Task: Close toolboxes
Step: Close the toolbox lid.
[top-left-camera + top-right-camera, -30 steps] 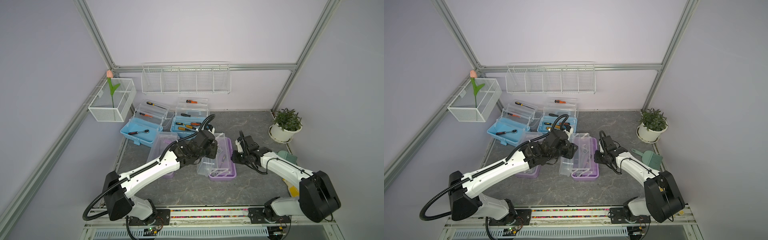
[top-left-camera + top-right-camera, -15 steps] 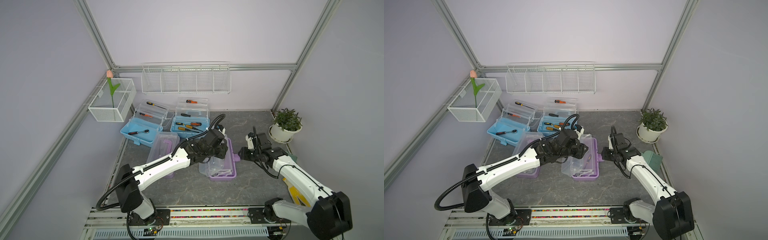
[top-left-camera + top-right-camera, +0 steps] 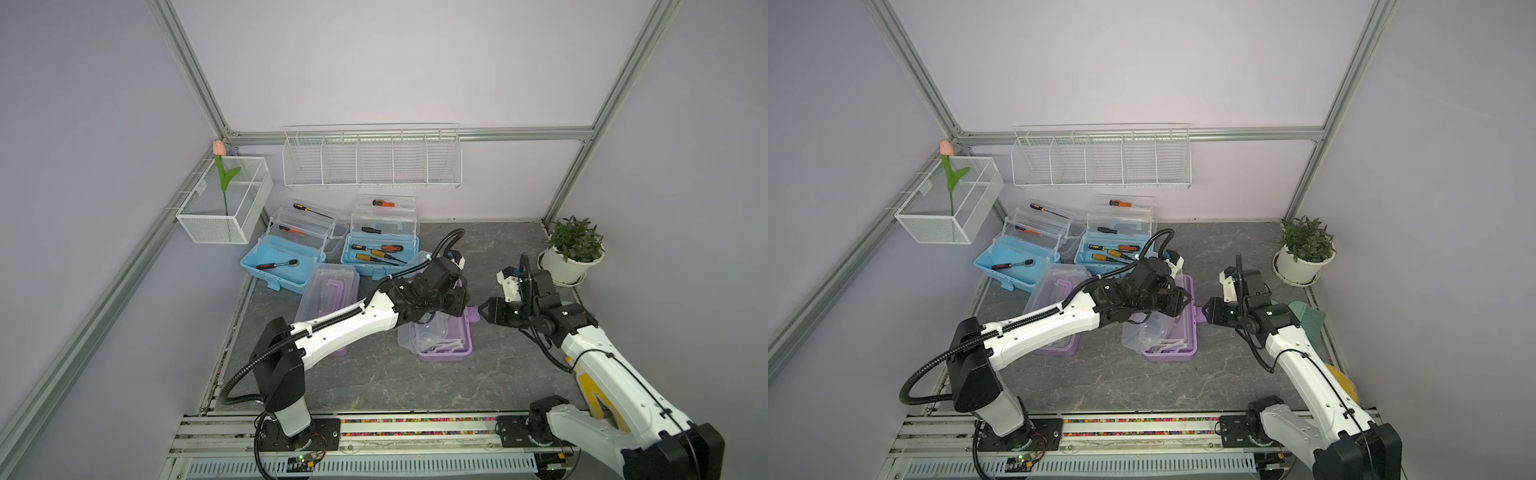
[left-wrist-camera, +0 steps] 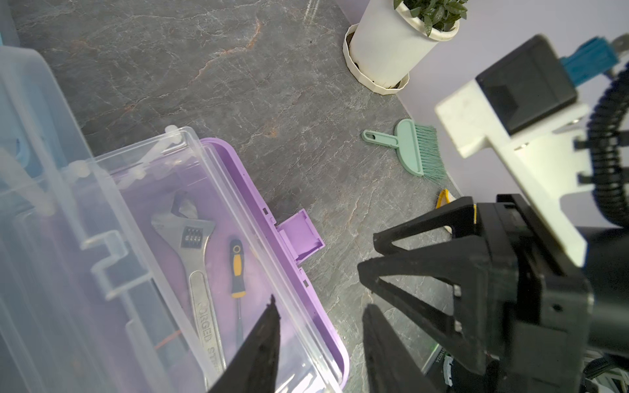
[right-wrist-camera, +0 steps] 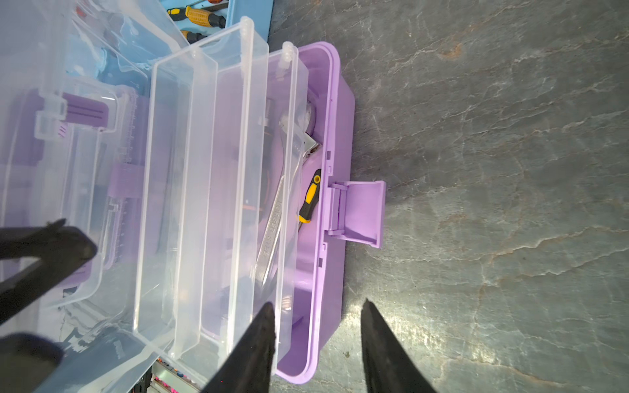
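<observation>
Both empty, jaws partly apart, mid-frame: left gripper above open purple toolbox, right gripper beside its latch.

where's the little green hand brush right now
The mint-green plastic hand brush lies flat on the grey marbled tabletop by the right-hand wall, nearer the robot than the white plant pot; also seen in a top view.

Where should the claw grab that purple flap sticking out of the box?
Probably its free outer edge, coming from the right claw's side: the purple flap juts out flat over bare table, hinged at the purple box's rim, with nothing crowding it.
</observation>
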`<state>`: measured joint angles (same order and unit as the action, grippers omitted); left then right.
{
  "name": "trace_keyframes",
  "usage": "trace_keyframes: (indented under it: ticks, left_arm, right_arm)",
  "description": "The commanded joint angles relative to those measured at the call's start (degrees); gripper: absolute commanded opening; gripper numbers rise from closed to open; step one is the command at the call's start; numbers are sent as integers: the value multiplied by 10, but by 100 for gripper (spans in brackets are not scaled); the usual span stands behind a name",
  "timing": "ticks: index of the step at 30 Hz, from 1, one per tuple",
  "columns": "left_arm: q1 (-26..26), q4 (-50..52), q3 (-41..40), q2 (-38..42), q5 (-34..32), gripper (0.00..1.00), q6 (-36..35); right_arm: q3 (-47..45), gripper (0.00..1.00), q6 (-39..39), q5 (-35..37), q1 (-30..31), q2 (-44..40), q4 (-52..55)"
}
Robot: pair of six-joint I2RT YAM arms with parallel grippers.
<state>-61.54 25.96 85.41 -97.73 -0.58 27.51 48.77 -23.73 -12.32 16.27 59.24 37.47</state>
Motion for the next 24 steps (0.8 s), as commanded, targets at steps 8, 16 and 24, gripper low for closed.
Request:
trace_keyframes:
  ticks: [8, 16, 24]
  left_arm:
    - [-9, 48, 25, 73, -32, 57, -38]
    - [14, 105, -30, 162, -151, 61, -34]
    - [53, 47, -130, 167, -102, 53, 3]
  right_arm:
    - [-2, 44, 15, -50, -1, -21, -6]
    - [12, 45, 14, -56, 17, -35, -14]
    - [12, 45, 4, -24, 16, -21, 2]
